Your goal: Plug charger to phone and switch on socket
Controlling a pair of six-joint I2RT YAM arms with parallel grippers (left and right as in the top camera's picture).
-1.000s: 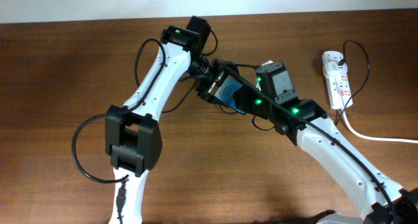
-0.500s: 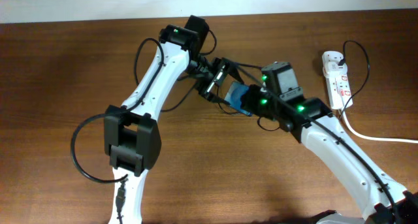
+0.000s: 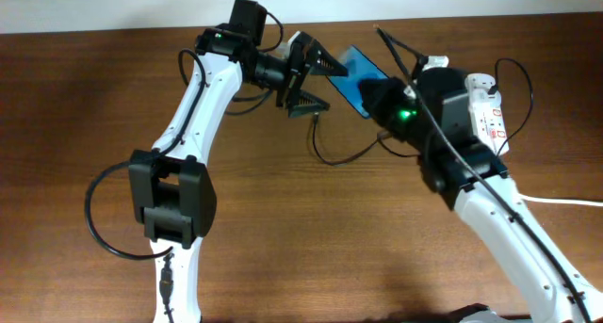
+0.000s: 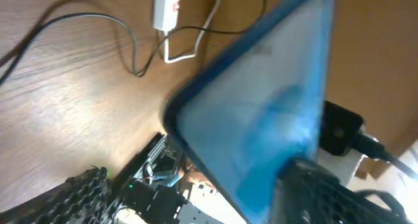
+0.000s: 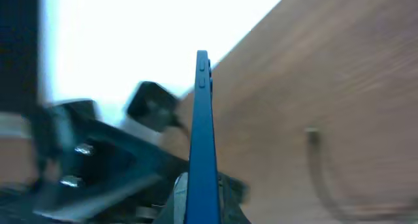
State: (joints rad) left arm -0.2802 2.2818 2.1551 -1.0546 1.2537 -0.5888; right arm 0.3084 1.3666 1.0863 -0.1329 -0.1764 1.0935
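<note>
The phone [image 3: 361,78], with its blue screen, is held tilted in the air by my right gripper [image 3: 379,101], which is shut on its lower end. In the right wrist view the phone [image 5: 203,132] stands edge-on between the fingers [image 5: 185,201]. My left gripper [image 3: 328,86] is open, its jaws spread wide, with the upper finger beside the phone's left edge. The phone [image 4: 261,119] takes up the middle of the left wrist view. The charger's thin black cable [image 3: 332,159] loops on the table below the phone. The socket [image 3: 488,116] lies at the right and also shows in the left wrist view [image 4: 166,8].
A thick white cord [image 3: 542,197] runs from the socket off the right edge. A black wire [image 3: 523,88] loops round the socket's far end. Both arms meet over the far middle of the wooden table [image 3: 75,97].
Both grippers rose and moved toward the far edge. The phone went up and to the right in the right gripper, and the left gripper's jaws now stand wide apart.
</note>
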